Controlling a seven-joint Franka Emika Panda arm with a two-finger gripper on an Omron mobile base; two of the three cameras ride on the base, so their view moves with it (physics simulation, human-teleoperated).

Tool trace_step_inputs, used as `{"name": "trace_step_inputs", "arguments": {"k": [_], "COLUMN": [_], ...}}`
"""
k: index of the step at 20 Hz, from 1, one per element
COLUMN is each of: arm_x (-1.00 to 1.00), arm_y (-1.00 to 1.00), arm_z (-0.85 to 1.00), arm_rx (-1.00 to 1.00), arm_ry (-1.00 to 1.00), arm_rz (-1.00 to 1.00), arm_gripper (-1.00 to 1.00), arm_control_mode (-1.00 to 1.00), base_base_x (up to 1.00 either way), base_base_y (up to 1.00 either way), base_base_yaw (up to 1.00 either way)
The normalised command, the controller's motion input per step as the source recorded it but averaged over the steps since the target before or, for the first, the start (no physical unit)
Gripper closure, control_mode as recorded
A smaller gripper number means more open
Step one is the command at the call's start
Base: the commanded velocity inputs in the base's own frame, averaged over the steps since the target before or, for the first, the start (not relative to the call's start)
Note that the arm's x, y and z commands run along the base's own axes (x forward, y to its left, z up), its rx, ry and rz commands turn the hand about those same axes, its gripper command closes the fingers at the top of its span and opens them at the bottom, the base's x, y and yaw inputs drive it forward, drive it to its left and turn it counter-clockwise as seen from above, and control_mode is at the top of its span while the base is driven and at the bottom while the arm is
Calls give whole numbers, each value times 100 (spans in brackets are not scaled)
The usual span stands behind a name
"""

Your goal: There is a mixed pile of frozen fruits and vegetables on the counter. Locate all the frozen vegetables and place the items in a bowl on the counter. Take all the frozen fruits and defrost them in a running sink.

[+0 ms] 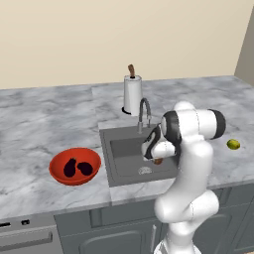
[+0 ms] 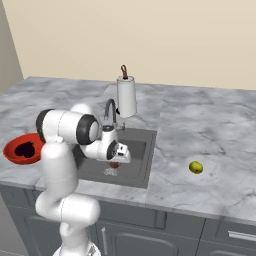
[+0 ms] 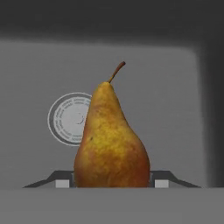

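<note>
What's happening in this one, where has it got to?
The gripper is shut on the brown pear and holds it over the sink, above the drain. Both dark eggplants already lie in the red bowl left of the sink. The yellow-green fruit is on the counter to the right, not yet moved.

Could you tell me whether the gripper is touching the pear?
Touching. In the hand view the pear sits squeezed between the gripper's two fingertips, pressed against both sides, above the sink floor.
</note>
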Motion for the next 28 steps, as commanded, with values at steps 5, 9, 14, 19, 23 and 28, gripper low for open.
{"name": "trace_step_inputs", "arguments": {"k": [5, 9, 14, 19, 23, 28], "arm_x": [58, 59, 70, 52, 5, 0], "arm_y": [0, 0, 0, 0, 0, 0], "arm_z": [-32, -53, -63, -46, -4, 41], "arm_rx": [1, 1, 2, 0, 0, 0], "arm_ry": [1, 0, 3, 0, 4, 1], "arm_rz": [-4, -6, -5, -3, 0, -5], "arm_gripper": [100, 100, 100, 100, -100, -100], "arm_control_mode": [-100, -100, -100, -100, -100, -100], "base_base_x": [0, 0, 0, 0, 0, 0], "base_base_y": [0, 0, 0, 0, 0, 0], "base_base_yaw": [0, 0, 0, 0, 0, 0]}}
